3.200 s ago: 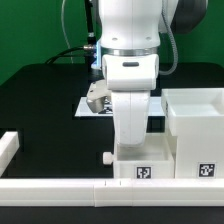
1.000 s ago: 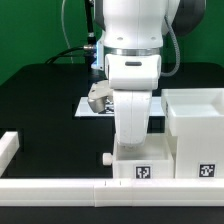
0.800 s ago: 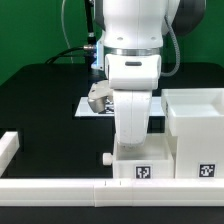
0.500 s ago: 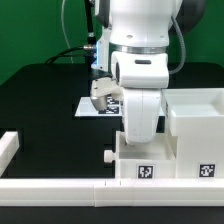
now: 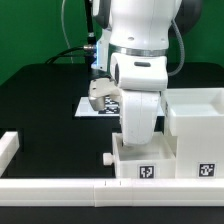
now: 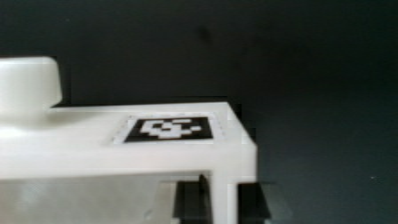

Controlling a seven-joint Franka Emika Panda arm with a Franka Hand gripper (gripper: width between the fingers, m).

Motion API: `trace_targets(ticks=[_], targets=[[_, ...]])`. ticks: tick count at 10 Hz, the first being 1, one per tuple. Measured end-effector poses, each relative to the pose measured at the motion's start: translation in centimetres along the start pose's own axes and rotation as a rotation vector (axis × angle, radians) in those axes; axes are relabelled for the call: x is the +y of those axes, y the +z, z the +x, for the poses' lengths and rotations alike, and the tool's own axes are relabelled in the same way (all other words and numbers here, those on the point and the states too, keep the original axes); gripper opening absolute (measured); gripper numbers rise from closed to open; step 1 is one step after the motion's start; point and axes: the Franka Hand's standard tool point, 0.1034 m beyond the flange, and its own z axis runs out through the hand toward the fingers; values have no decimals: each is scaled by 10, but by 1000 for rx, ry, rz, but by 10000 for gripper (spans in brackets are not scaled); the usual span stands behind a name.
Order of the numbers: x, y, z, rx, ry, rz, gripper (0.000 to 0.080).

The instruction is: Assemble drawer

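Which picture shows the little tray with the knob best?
The exterior view: the tray shows nearly whole, knob and front tag included. The wrist view gives only a blurry close-up corner with a tag.

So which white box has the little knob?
The low tray directly under the arm: its knob sticks out on the exterior view's left. The taller box beside it shows no knob.

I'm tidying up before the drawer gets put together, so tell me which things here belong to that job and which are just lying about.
Belongs to the job:
knobbed tray, tag on its front
large housing, on the exterior view's right

Just lying about:
marker board, farther back
long low white rail, along the front
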Motion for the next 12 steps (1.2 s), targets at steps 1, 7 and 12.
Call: trace_targets(ticks=[1,7,12], targets=[[0,0,0,0,3,0,41],[3,-2,7,-11,75,30,41],[2,-1,12,-8,111,31,41]])
